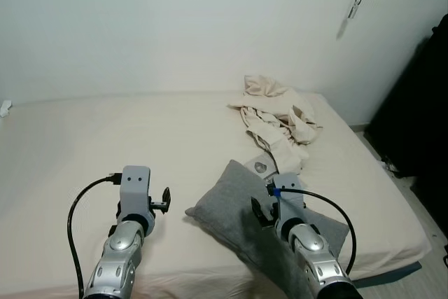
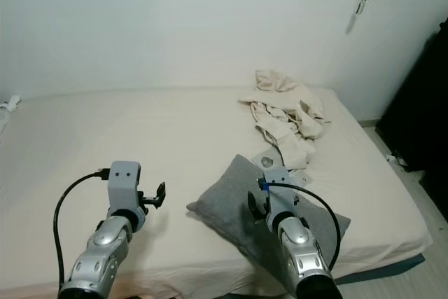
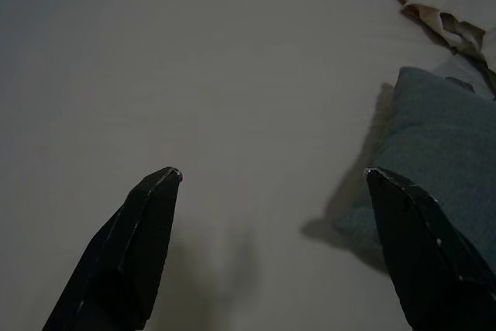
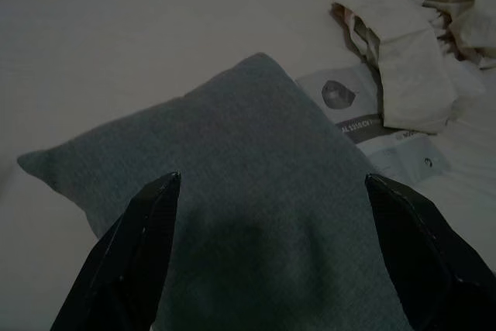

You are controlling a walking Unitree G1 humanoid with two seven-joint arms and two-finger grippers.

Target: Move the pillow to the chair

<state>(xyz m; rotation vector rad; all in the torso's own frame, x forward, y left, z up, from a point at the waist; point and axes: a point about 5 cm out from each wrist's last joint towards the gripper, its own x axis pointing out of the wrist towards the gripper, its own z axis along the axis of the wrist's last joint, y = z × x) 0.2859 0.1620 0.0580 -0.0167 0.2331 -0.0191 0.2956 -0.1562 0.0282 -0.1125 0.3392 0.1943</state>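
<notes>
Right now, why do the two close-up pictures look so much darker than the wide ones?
Both eye views are bright and sharp on the bed. Left wrist view is dim, its tool shadowing the sheet. Right wrist view is dim too, a dark patch on the grey pillow.

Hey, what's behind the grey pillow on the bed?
Behind the grey pillow a flat grey-and-white packet pokes out, its near edge covered by the pillow. Beyond it lies a crumpled cream cloth on the bed.

The pillow's near part is hidden behind the right arm. A printed packet is partly covered by crumpled cloth; its lettering cannot be read.
</notes>
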